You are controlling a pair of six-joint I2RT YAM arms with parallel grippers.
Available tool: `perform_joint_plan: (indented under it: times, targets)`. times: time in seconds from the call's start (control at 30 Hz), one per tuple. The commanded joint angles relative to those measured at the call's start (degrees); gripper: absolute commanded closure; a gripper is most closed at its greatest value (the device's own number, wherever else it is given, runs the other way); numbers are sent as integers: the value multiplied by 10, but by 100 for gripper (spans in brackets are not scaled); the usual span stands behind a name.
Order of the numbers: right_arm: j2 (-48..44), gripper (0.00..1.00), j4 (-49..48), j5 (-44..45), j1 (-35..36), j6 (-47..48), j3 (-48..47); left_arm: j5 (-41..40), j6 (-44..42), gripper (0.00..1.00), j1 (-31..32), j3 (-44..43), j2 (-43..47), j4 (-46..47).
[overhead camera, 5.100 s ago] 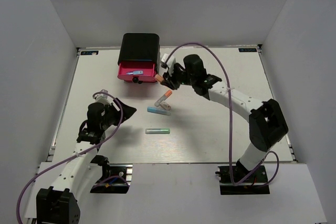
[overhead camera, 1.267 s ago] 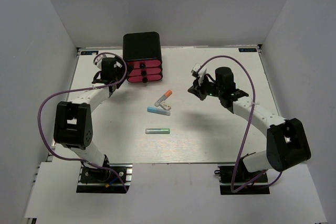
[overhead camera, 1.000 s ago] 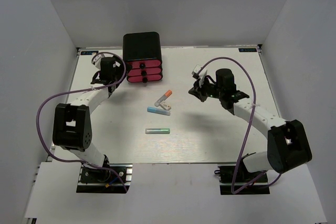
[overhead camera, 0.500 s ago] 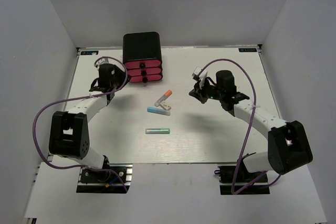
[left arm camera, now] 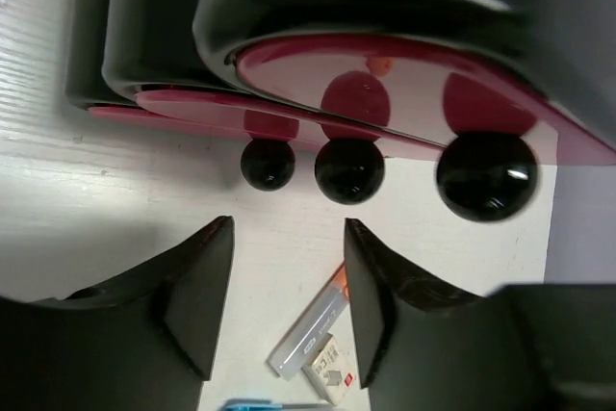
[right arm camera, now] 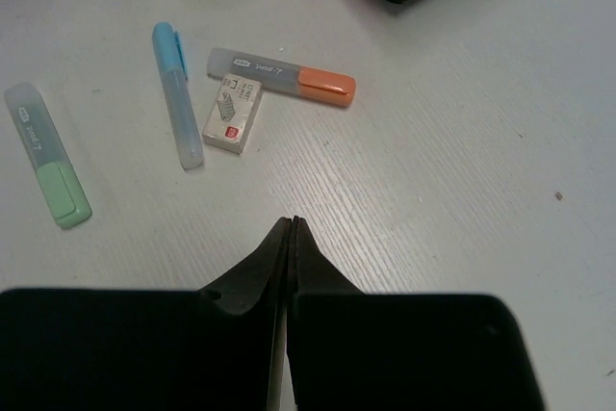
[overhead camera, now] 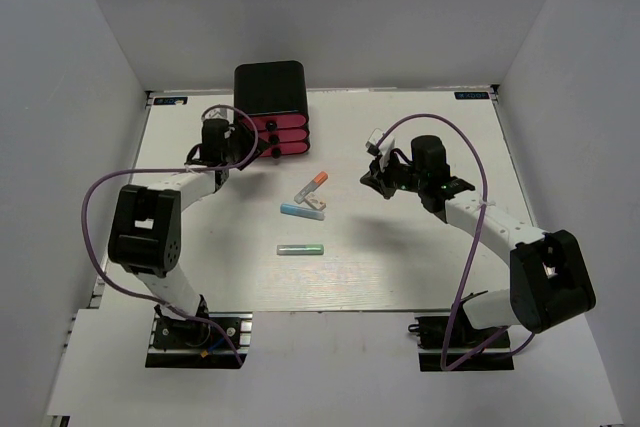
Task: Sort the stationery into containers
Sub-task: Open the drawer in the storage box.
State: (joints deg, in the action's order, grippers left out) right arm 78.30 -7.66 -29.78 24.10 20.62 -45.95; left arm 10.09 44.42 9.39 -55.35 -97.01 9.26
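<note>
A white counter [overhead camera: 400, 267] carries four small items near its middle. Nearest the arm bases, a green marker [overhead camera: 300, 249] lies crosswise, its green end pointing right. Beyond it, a light blue pen [overhead camera: 300, 211] also lies roughly crosswise, cap to the left. A tiny white eraser block [overhead camera: 314, 203] sits just beside it. A grey marker with an orange tip [overhead camera: 313, 183] lies diagonally, tip pointing far-right. The right gripper [right arm camera: 290, 223] hovers to their right, fingers pressed together, holding nothing. The left gripper [left arm camera: 287, 225] is spread apart and empty, facing the three round black knobs [left arm camera: 349, 170] of the closed pink-red drawers [overhead camera: 278, 137] in the black rounded cabinet [overhead camera: 268, 92] at the far side.
</note>
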Motion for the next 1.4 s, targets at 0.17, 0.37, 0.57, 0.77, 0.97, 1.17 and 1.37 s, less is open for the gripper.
perform_joint_plan:
  times: [0.17, 0.37, 0.57, 0.77, 0.97, 1.17, 1.37]
  targets:
    - [-10, 100, -27, 2, -6, 20, 3, 13, 31, 38, 12, -45, -38, 41]
    - [-6, 100, -28, 0, -8, 22, 3, 20, 50, 39, 22, -61, -56, 73]
    - [0, 100, -34, -2, -10, 21, 3, -5, 62, 40, 22, -68, -67, 67]
    - [4, 100, -36, -4, -13, 21, -3, -34, 62, 57, 27, -79, -73, 52]
    - [10, 100, -32, -13, -14, 34, -5, -34, 62, 70, 33, -41, -49, 58]
    - [25, 97, -26, -36, -12, 53, -11, -34, 51, 75, 33, 18, -17, 75]
    - [41, 96, -13, -54, -12, 78, -23, -24, 37, 77, 33, 63, 37, 70]
